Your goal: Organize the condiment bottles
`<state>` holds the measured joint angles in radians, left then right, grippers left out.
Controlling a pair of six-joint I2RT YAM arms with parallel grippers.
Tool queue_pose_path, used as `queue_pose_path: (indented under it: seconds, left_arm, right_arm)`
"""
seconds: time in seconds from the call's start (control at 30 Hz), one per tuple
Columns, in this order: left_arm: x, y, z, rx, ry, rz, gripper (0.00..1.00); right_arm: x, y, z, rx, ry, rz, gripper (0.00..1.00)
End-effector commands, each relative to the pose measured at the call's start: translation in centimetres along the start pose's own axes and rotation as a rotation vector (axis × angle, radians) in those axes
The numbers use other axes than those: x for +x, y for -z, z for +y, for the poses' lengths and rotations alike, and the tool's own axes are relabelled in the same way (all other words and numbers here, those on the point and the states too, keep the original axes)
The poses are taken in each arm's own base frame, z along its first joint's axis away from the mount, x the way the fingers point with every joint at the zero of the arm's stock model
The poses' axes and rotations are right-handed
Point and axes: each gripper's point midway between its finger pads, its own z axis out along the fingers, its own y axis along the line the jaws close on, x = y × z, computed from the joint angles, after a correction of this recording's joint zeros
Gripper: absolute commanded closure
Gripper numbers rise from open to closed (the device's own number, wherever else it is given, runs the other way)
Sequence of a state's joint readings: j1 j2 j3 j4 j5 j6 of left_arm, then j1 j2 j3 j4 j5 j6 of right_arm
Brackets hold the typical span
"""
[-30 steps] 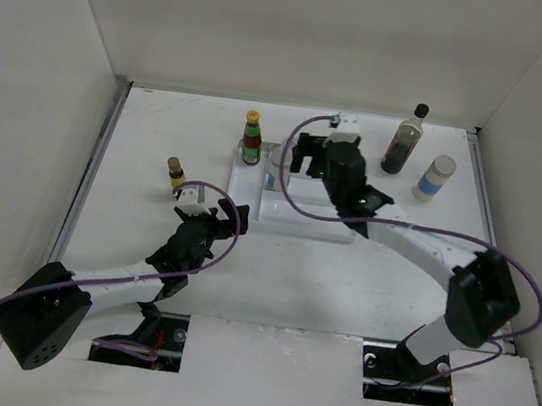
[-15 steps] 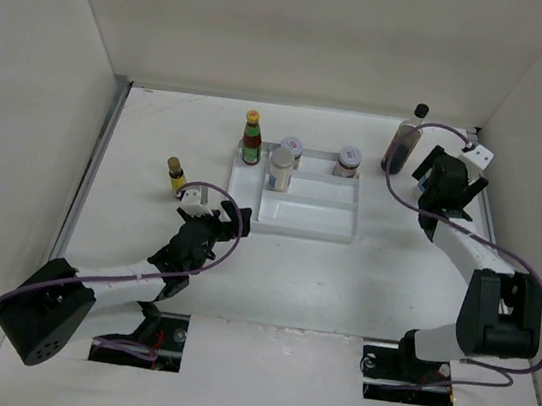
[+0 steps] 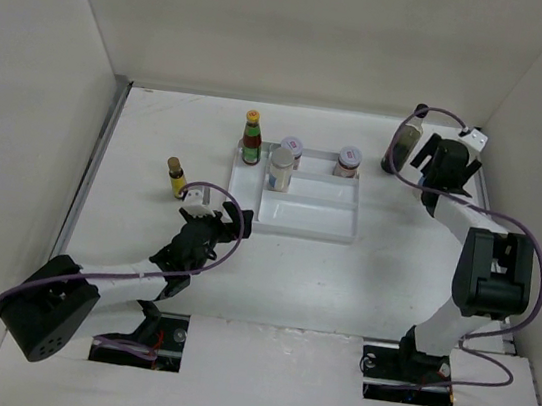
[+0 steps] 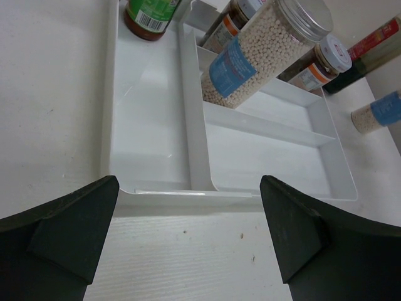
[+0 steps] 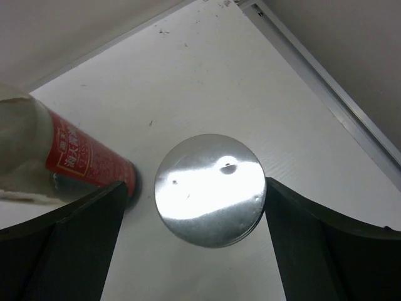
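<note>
The white divided tray [image 3: 304, 218] holds the red sauce bottle with yellow cap [image 3: 251, 138], a white shaker [image 3: 281, 169] and two short white-lidded jars [image 3: 290, 148] [image 3: 347, 161]. The small yellow-brown bottle [image 3: 175, 176] stands on the table left of the tray. The tall dark black-capped bottle [image 3: 401, 141] stands at the back right. My right gripper [image 3: 445, 165] hangs open over the second white shaker, which it hides from above. In the right wrist view the shaker's silver lid [image 5: 210, 190] sits between the open fingers of my right gripper [image 5: 195, 185]. My left gripper [image 3: 221, 214] is open and empty.
In the left wrist view my left gripper [image 4: 188, 185] faces the tray's near rim [image 4: 188, 195], with the shaker [image 4: 263, 53] leaning behind. The dark bottle's red label [image 5: 88, 163] is close on the left of the right fingers. The side wall's rail [image 5: 326, 81] runs nearby.
My right arm swung from over the tray to the back right corner and now stands over the second shaker. My left arm has barely moved.
</note>
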<state>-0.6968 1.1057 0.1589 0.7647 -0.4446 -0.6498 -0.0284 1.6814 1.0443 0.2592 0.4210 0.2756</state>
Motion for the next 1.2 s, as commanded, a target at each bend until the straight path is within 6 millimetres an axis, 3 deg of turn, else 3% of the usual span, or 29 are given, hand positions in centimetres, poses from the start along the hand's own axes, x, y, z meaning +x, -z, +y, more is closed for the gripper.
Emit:
queue_pose_path:
  seconds: [0.0, 0.1, 0.17, 0.33, 0.5, 0.6, 0.7, 0.83, 1.17]
  left_arm:
    - [-2.0, -0.4, -2.3, 0.062, 0.047, -0.053, 0.00]
    - [-2.0, -0.5, -2.2, 0.056, 0.046, -0.055, 0.00]
    - [-1.9, -0.6, -2.1, 0.053, 0.044, -0.051, 0.00]
    - [-1.9, -0.6, -2.1, 0.053, 0.044, -0.051, 0.00]
    - [-2.0, -0.5, -2.1, 0.057, 0.048, -0.054, 0.00]
    - [-1.9, -0.7, -2.1, 0.053, 0.045, -0.048, 0.00]
    - [-2.1, -0.5, -2.0, 0.053, 0.047, -0.053, 0.00]
    - [-2.2, -0.6, -1.7, 0.042, 0.046, -0.059, 0.00]
    - [-2.0, -0.7, -1.7, 0.045, 0.044, -0.048, 0.00]
  right_arm:
    - [-2.7, -1.1, 0.4, -0.014, -0.024, -0.062, 0.13]
    - [-3.1, 0.1, -0.3, 0.006, -0.045, -0.089, 0.39]
    - [-4.2, 2.3, -0.2, -0.002, -0.076, -0.149, 0.43]
    - [-4.9, 9.4, 4.3, -0.123, -0.109, -0.237, 0.46]
    - [-5.0, 14.4, 10.3, -0.316, -0.094, -0.243, 0.46]
    - [-5.0, 16.3, 14.0, -0.428, -0.084, -0.231, 0.45]
    - [-4.0, 16.9, 17.0, -0.494, -0.061, -0.204, 0.45]
    - [-2.1, 17.1, 19.3, -0.526, -0.028, -0.167, 0.45]
    - [1.9, 16.2, 19.4, -0.506, 0.043, -0.081, 0.44]
